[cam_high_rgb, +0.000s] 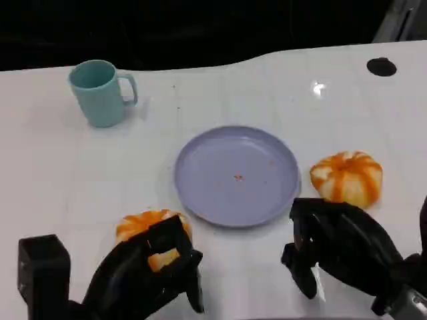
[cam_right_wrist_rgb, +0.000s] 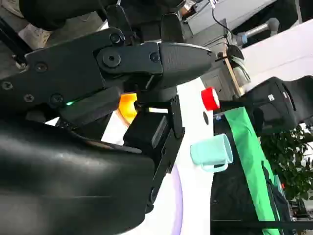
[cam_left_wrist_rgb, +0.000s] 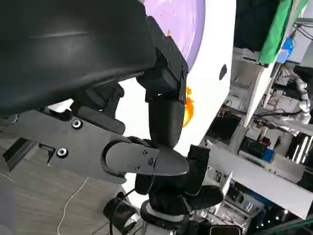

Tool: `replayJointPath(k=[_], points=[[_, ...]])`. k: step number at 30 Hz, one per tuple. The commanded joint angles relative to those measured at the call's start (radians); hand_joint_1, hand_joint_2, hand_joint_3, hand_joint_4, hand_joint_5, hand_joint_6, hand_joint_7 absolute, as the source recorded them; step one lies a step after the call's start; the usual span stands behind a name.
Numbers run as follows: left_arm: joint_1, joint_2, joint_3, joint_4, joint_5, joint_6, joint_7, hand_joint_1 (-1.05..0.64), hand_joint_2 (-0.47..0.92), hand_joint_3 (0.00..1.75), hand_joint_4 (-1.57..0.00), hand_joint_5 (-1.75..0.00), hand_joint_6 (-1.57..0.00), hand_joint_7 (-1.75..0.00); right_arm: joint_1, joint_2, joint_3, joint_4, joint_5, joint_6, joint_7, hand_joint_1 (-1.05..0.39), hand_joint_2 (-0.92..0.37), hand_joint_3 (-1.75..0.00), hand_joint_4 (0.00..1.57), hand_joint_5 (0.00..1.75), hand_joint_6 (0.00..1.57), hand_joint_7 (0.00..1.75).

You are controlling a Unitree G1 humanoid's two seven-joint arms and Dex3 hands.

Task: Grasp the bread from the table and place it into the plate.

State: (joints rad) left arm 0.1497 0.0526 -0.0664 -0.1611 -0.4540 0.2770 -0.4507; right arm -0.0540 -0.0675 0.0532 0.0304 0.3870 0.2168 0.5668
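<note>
Two round orange-and-white breads lie on the white table. One bread (cam_high_rgb: 148, 225) is at the near left, and my left hand (cam_high_rgb: 143, 273) hovers above and just in front of it, black fingers closed and holding nothing. The other bread (cam_high_rgb: 347, 177) sits to the right of the lavender plate (cam_high_rgb: 237, 175), which has only crumbs on it. My right hand (cam_high_rgb: 337, 247) hovers just in front of that second bread, fingers closed and holding nothing. An orange patch of bread (cam_right_wrist_rgb: 127, 107) shows past the right hand (cam_right_wrist_rgb: 146, 63). The plate (cam_left_wrist_rgb: 188, 24) shows beyond the left hand's fingers (cam_left_wrist_rgb: 166, 112).
A teal mug (cam_high_rgb: 100, 90) stands at the far left, also seen as the mug (cam_right_wrist_rgb: 210, 152) in the right wrist view. A small black disc (cam_high_rgb: 381, 67) lies at the far right near the table's back edge. Bare white tabletop (cam_high_rgb: 60, 173) lies between mug and plate.
</note>
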Motion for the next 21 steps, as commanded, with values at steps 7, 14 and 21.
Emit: replayJointPath(k=[7,14,21], points=[[0.010,0.006,-0.007,-0.004,0.000,0.008,-0.006,-0.61,0.92,0.23,-0.83,-1.75,-0.62,-1.75,0.008,-0.010,-0.012,-0.023,0.014,0.006,0.003,-0.92,-0.92,-0.41,1.29,1.58,1.09,1.51],[0.015,0.013,-0.026,0.003,0.015,-0.005,-0.012,-0.60,0.92,0.25,-0.82,-1.75,-0.62,-1.75,0.009,-0.008,-0.012,-0.023,0.017,0.005,0.004,-0.91,-0.92,-0.41,1.29,1.58,1.09,1.51],[0.014,0.005,-0.022,0.011,0.010,-0.015,-0.017,-0.61,0.92,0.25,-0.83,-1.75,-0.62,-1.75,0.010,-0.011,-0.011,-0.027,0.021,0.008,0.004,-0.92,-0.92,-0.40,1.29,1.58,1.09,1.51]])
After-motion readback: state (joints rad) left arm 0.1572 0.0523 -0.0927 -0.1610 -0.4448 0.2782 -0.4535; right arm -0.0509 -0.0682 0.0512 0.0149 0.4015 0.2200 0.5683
